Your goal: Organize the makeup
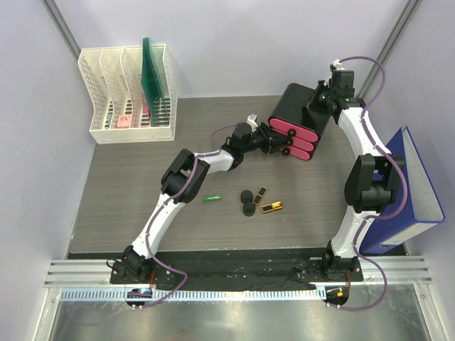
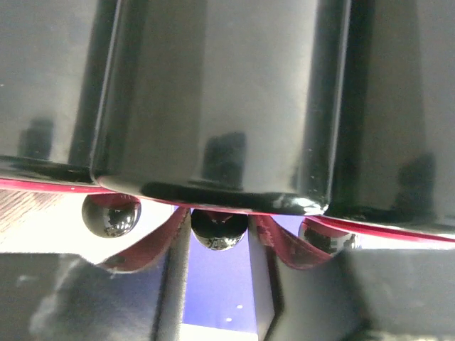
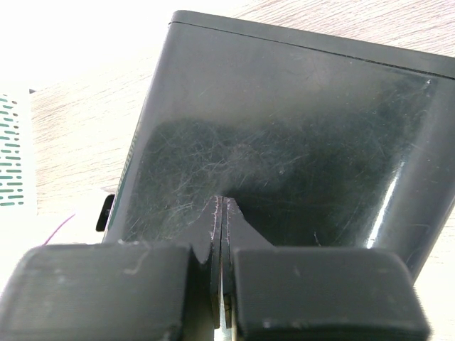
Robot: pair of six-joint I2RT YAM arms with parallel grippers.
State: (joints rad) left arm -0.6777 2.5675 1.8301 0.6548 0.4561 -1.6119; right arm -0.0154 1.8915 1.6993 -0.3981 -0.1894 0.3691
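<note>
On the table lie a slim green tube (image 1: 212, 198), two black round compacts (image 1: 247, 196) (image 1: 249, 209) and two gold-black sticks (image 1: 261, 193) (image 1: 271, 207). The beige bottles and the orange tube are out of view. The black box with pink drawer fronts (image 1: 295, 119) stands tilted at the back. My left gripper (image 1: 276, 140) is at its drawer fronts. In the left wrist view its fingers (image 2: 170, 284) close round the middle drawer's black knob (image 2: 219, 229), and that drawer is still shut. My right gripper (image 1: 318, 99) is shut, its tips (image 3: 222, 202) against the box's black top.
A white wire rack (image 1: 131, 96) with a teal board (image 1: 151, 74) and a small pink block (image 1: 124, 121) stands at the back left. A blue binder (image 1: 412, 185) leans at the right edge. Grey walls close in behind and at the sides.
</note>
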